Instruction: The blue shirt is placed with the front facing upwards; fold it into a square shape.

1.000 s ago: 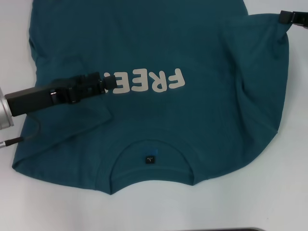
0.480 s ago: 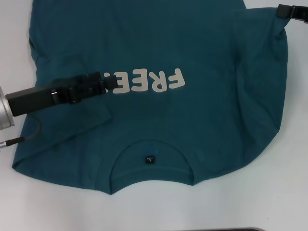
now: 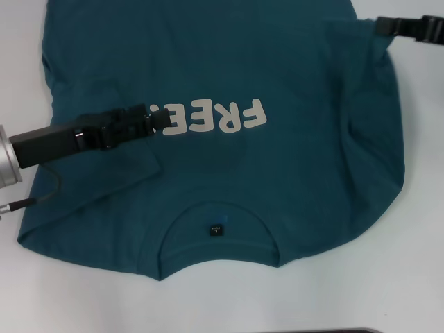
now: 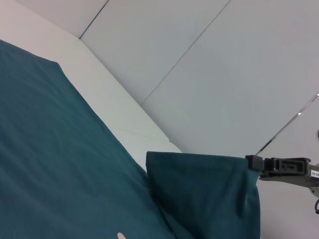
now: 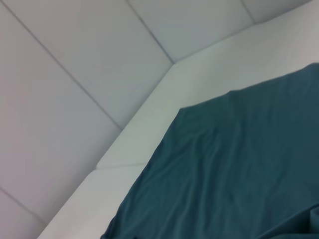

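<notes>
Your left gripper [image 3: 164,119] hovers over the blue shirt [image 3: 229,180] at the left of frame, tip above the "FREE!" lettering [image 3: 215,118]; whether its jaws are apart I can't tell. It stays still while the other side folds. The shirt spreads front-up over the white table [image 3: 388,277], neck label [image 3: 216,228] toward the bottom. Upper right, your right gripper [image 3: 380,26] is clamped on the raised side edge, carrying it inward.

White table [image 3: 388,284]; pale panelled wall [image 4: 209,74] behind.
</notes>
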`<state>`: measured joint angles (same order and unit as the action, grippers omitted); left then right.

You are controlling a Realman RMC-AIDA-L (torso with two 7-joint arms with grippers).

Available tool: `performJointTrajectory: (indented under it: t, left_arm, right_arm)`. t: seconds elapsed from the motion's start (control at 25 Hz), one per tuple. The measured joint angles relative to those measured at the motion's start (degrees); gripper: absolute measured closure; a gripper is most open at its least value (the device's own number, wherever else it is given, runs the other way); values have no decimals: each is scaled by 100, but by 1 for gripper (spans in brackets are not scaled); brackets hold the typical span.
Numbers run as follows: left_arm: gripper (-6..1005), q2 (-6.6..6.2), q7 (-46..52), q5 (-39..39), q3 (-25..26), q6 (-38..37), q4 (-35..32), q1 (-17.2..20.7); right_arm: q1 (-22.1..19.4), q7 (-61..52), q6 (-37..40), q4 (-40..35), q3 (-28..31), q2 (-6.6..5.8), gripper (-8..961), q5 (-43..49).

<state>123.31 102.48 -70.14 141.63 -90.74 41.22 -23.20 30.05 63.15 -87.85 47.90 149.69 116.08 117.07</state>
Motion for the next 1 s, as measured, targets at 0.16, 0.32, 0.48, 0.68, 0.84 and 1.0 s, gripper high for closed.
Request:
performJointTrajectory:
  t: [0.16, 0.32, 0.48, 0.68, 0.84, 1.0]
  left_arm:
    - [122, 0, 0, 0, -13, 16, 0, -1]
    - [122, -7, 0, 0, -16, 23, 0, -7]
    - [122, -9, 0, 0, -18, 27, 0, -9]
    - [122, -9, 0, 1, -22, 29, -2, -9]
    - [123, -8, 0, 1, -5, 35, -12, -9]
    - [123, 1, 0, 1, 3, 40, -16, -9]
  right_arm:
    - [91, 70, 93, -199, -203, 59, 810, -5]
    - [165, 144, 166, -343, -412, 99, 804, 10]
    - [215, 154, 216, -389, -584, 117, 798, 12]
    - [308, 157, 264, -482, -773, 124, 790, 2]
    - [381, 159, 271, -527, -991, 131, 783, 6]
    - [428, 153, 269, -535, -1275, 138, 777, 11]
